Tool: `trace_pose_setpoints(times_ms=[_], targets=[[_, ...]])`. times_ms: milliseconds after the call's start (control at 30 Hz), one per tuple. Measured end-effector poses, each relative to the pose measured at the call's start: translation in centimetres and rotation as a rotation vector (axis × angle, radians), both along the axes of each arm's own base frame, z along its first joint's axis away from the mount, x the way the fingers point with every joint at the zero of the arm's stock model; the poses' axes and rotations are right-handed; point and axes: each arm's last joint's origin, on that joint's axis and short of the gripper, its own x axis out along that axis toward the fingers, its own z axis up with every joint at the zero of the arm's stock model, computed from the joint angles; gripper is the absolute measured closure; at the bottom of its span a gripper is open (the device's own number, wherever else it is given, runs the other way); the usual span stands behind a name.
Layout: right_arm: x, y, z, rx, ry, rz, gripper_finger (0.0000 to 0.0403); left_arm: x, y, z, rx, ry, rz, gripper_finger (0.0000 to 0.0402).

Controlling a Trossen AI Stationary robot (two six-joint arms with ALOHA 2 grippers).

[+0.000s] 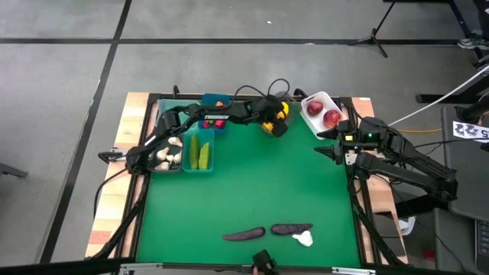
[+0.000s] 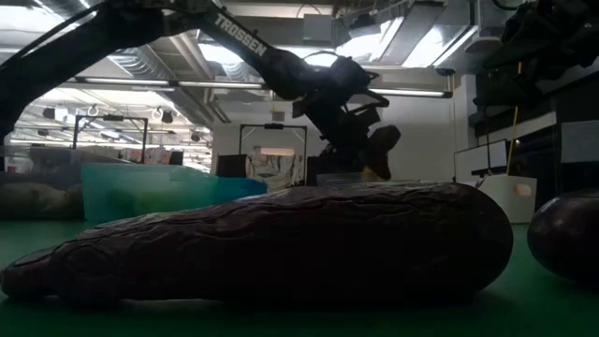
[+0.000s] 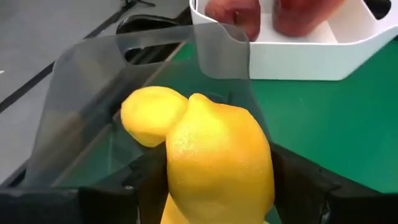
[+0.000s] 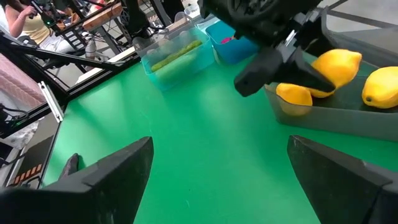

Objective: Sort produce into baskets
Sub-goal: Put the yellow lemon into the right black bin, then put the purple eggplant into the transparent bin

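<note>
- The left tool (image 1: pixel 273 116) reaches across the back of the green tabletop (image 1: pixel 252 191) and is clamped on a lemon (image 3: pixel 217 162), bright yellow with a pebbled skin and a blunt nub at one end.
- The held lemon hangs over the grey see-through tub (image 3: pixel 93 106), where another lemon (image 3: pixel 151 114) lies just beside it; the right wrist view shows three lemons at this tub, including the held one.
- The white tub (image 1: pixel 321 113) sits close by at the back right, holding two red apples (image 1: pixel 331 118).
- At the back left stand a clear green tub (image 1: pixel 199 153) with two green cucumbers (image 1: pixel 204 155), a tub of white garlic bulbs (image 1: pixel 168 156), and a blue tub (image 1: pixel 215 122).
- Near the front edge lie two dark purple eggplants (image 1: pixel 244 234), wrinkled and long, with one garlic bulb (image 1: pixel 303 239) just beside the right-hand one.
- The right tool (image 4: pixel 217 180) waits at the right edge, fingers spread wide and holding nothing.
</note>
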Motion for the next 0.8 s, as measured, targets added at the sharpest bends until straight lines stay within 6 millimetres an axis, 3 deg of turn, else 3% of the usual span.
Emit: trace_pose_setpoints(times_ms=[367,500,633,800], targets=[[0.0,0.0,0.0,0.000,0.000,0.000,0.0033,-0.1,0.2,0.1,-0.021,-0.003,-0.026,0.0090],[0.0,0.0,0.0,0.001,0.000,-0.001,0.0033,-0.1,-1.0,2.7,-0.014,0.008,-0.080,0.0086],[0.0,0.0,0.0,0.001,0.000,0.000,0.0033,-0.7,-5.0,7.8,-0.003,0.031,-0.217,0.0092],[0.0,0.0,0.0,0.002,0.000,0.000,0.0033,-2.4,-13.2,11.7,0.013,0.135,-0.411,0.0093]])
